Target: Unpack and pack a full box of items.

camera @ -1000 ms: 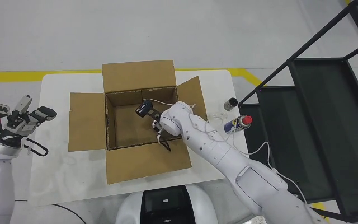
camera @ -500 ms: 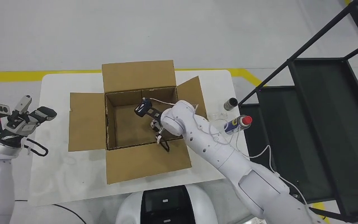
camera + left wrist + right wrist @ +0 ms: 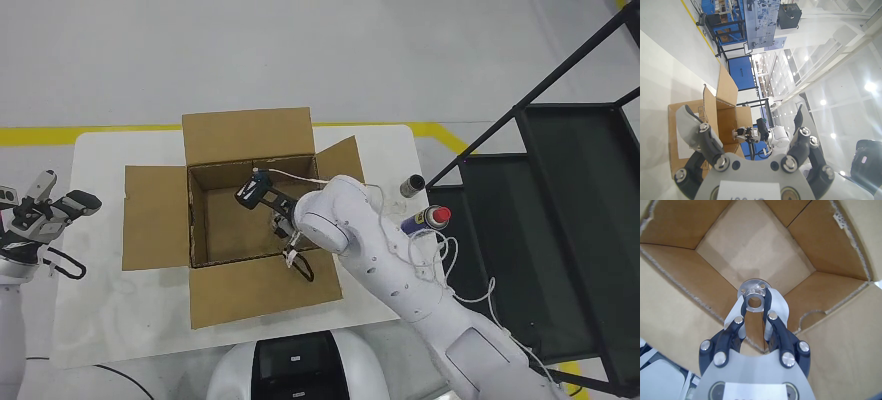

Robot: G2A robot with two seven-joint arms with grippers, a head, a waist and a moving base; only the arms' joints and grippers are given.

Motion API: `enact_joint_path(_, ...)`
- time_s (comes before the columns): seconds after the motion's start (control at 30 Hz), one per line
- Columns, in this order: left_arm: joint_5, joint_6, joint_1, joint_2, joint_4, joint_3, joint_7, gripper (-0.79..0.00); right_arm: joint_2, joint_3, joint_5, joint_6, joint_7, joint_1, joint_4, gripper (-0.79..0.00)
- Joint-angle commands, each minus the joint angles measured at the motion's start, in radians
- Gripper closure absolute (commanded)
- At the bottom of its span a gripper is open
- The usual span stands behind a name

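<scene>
An open cardboard box (image 3: 248, 136) stands mid-table with all flaps folded out; its floor (image 3: 753, 249) is bare. My right gripper (image 3: 755, 298) hangs over the box near its right wall, shut on a small metal flange (image 3: 752, 286), a silver disc with bolt holes and a hollow hub. From above, that gripper (image 3: 250, 193) is over the box's right part, midway front to back. The left wrist view also shows it with the flange (image 3: 734, 133) above the box (image 3: 727, 117). My left gripper (image 3: 742, 111) is open and empty, held off the table's left edge (image 3: 45, 205).
A red-capped spray can (image 3: 425, 221) and a small dark can (image 3: 411, 185) stand on the white table (image 3: 110, 300) to the right of the box. A black metal rack (image 3: 560, 200) stands close beside the table's right side.
The right arm's elbow has swung toward the table's front, and its gripper with the flange has shifted slightly left over the box. The left arm has kept still.
</scene>
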Motion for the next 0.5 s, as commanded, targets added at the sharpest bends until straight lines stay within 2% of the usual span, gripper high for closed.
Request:
enact_joint_path(0.0,0.000,0.000,0.000,0.000,0.000,0.000,0.000,-0.785,0.004,0.013,0.010,0.005,0.031,-0.018,-0.065,0.000)
enact_joint_path(0.23,0.000,0.000,0.000,0.000,0.000,0.000,0.000,-0.785,0.022,0.074,0.038,0.009,0.086,-0.077,-0.236,0.000)
enact_joint_path(0.47,0.000,0.000,0.000,0.000,0.000,0.000,0.000,-0.785,0.035,0.107,0.086,-0.030,0.058,-0.108,-0.268,0.000)
